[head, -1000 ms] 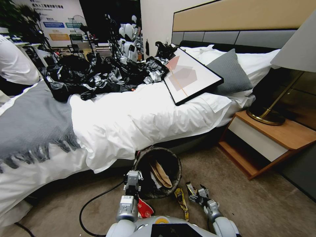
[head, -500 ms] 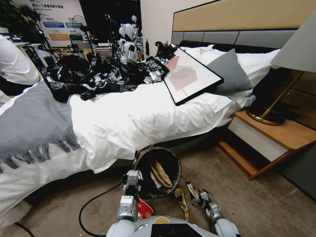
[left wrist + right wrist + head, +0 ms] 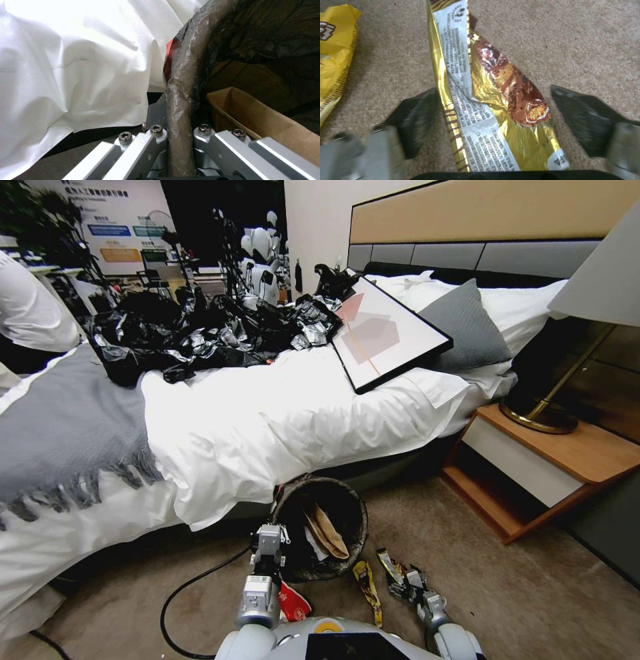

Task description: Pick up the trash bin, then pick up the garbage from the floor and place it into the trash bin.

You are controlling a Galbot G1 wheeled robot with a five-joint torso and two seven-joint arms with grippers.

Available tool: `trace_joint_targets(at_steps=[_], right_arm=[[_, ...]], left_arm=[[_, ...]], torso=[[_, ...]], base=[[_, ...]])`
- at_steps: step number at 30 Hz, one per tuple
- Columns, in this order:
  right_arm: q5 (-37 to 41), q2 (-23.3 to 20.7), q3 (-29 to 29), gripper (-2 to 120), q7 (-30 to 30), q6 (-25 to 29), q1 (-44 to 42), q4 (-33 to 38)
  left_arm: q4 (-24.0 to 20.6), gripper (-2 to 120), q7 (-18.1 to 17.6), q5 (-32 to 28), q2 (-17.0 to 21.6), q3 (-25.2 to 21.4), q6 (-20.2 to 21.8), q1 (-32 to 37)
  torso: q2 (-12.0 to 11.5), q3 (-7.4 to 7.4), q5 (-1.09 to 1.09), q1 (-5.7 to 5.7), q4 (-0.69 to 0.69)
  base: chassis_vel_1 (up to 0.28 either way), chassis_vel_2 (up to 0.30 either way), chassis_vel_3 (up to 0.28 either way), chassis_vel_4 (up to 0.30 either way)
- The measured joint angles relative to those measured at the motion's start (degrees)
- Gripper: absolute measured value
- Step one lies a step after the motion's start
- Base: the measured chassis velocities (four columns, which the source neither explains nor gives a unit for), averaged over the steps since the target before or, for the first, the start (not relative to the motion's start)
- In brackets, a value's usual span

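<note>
Since the earlier frame my right gripper (image 3: 405,582) has dropped lower over the carpet (image 3: 586,37) and settled astride the gold wrapper (image 3: 493,100); the left has not moved. The right fingers (image 3: 416,117) stand partly open and empty, one on each side of the wrapper, which lies flat between them with clear carpet at either edge. I judge the grasp not yet made. To do it well, I would press the tips to the carpet before closing, so the thin foil bunches up between them instead of sliding out. A yellow packet (image 3: 335,55) lies outside one finger; keep clear. My left gripper (image 3: 180,140) is clamped on the bin (image 3: 320,527) rim, which stands beside the bed (image 3: 267,427).
</note>
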Motion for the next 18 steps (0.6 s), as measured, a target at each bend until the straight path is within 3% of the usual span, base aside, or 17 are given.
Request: trace_joint_targets(at_steps=[2,4,5,8,10,12,14,16,18], right_arm=[[0.08,0.0,0.06,63,0.0,0.11,0.09,-0.01],[0.08,0.0,0.07,62,0.0,0.13,0.1,-0.01],[0.1,-0.01,0.11,52,0.0,0.2,0.15,-0.03],[0.15,-0.04,0.15,46,0.01,0.32,0.15,-0.09],[0.31,-0.14,0.38,33,0.03,0.69,0.2,-0.29],[0.33,-0.15,0.43,31,0.04,0.75,0.23,-0.35],[0.39,-0.17,0.55,18,0.05,1.09,0.31,-0.54],[0.39,-0.17,0.56,16,0.05,1.18,0.32,-0.59],[0.4,-0.17,0.67,5,0.07,1.52,0.39,-0.76]], left_arm=[[-0.01,2,0.04,0.08,-0.07,0.02,-0.01,-0.01],[-0.01,2,0.04,0.08,-0.08,0.02,-0.01,-0.02],[-0.02,2,0.05,0.09,-0.1,0.02,-0.01,-0.03],[-0.03,2,0.07,0.1,-0.12,0.02,-0.01,-0.06],[-0.04,2,0.11,0.14,-0.17,0.02,-0.02,-0.09],[-0.04,2,0.11,0.15,-0.17,0.03,-0.02,-0.09],[-0.09,2,0.12,0.18,-0.18,0.04,-0.04,-0.05],[-0.12,2,0.12,0.18,-0.18,0.04,-0.04,-0.04],[-0.21,2,0.13,0.18,-0.15,0.02,-0.06,-0.01]], torso=[[0.0,0.0,0.0,0.0,0.0],[0.0,0.0,0.0,0.0,0.0],[0.0,0.0,0.0,0.0,0.0],[0.0,0.0,0.0,0.0,0.0],[0.0,0.0,0.0,0.0,0.0],[0.0,0.0,0.0,0.0,0.0],[0.0,0.0,0.0,0.0,0.0],[0.0,0.0,0.0,0.0,0.0],[0.0,0.0,0.0,0.0,0.0]], base=[[0.0,0.0,0.0,0.0],[0.0,0.0,0.0,0.0],[0.0,0.0,0.0,0.0],[0.0,0.0,0.0,0.0],[0.0,0.0,0.0,0.0],[0.0,0.0,0.0,0.0],[0.0,0.0,0.0,0.0],[0.0,0.0,0.0,0.0],[0.0,0.0,0.0,0.0]])
